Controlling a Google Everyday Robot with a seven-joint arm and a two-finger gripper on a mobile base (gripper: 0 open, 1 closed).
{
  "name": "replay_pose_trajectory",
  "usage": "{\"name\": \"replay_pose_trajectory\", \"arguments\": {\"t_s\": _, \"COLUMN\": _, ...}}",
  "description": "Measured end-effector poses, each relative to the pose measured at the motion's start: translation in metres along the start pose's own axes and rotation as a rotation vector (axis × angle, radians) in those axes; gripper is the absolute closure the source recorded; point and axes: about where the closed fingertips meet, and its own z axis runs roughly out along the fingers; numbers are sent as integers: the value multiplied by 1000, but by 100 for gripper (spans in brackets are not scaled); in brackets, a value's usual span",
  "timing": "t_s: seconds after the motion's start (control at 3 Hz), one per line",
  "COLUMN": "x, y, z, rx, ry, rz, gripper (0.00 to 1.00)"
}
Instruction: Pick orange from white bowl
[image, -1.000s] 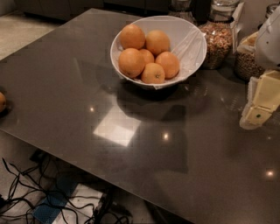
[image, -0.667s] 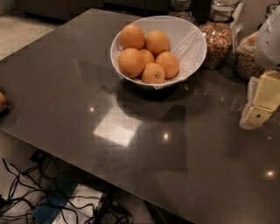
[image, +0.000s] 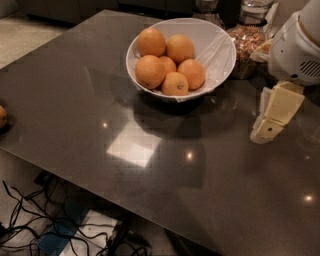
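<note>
My pincer (image: 274, 116) moving left, right of bowl (image: 216, 50), over tabletop (image: 75, 100); grip state I cannot tell. Oranges (image: 150, 71) untouched; approach just begun.

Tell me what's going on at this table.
A robot arm is set to take an orange from the white bowl, which holds six oranges at the far side of the dark table. The gripper hangs over the table to the right of the bowl, apart from it and carrying nothing. No orange has been lifted yet. A stray orange sits at the table's left edge, and a glass jar stands behind the bowl.
</note>
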Motion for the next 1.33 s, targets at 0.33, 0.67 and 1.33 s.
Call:
{"name": "replay_pose_trajectory", "arguments": {"t_s": 0.33, "x": -34, "y": -15, "z": 17, "rx": 19, "ry": -78, "rz": -32, "gripper": 0}}
{"name": "replay_pose_trajectory", "arguments": {"t_s": 0.67, "x": -65, "y": -28, "z": 27, "rx": 37, "ry": -148, "rz": -64, "gripper": 0}}
{"name": "replay_pose_trajectory", "arguments": {"t_s": 1.33, "x": -103, "y": -39, "z": 38, "rx": 34, "ry": -212, "rz": -110, "gripper": 0}}
